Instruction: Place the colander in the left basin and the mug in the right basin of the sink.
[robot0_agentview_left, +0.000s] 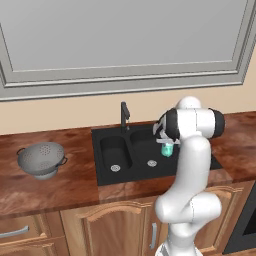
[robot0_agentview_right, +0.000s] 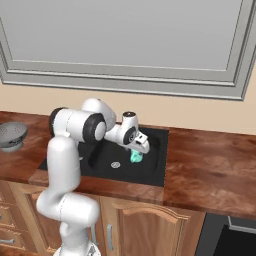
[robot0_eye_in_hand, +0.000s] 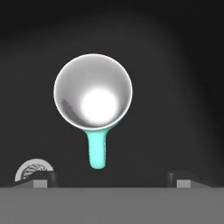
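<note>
While my two-finger gripper (robot0_eye_in_hand: 112, 183) is hanging with its jaws spread wide and nothing between them, the small teal mug with the white inside (robot0_eye_in_hand: 92, 92) is sitting upright right under it in the wide black right basin (robot0_eye_in_hand: 175, 87). I am judging the grey perforated metal colander (robot0_agentview_left: 41, 159) as next: it is resting on the wooden counter (robot0_agentview_left: 60, 185), well to the left of the matte black sink (robot0_agentview_left: 97, 132) and far from the gripper.

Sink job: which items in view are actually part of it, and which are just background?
Part of the job:
- mug, upright in the right basin, under the open hand
- colander, on the counter left of the sink
- left basin

Background:
- faucet
- counter
- cabinet doors
- window frame
</note>
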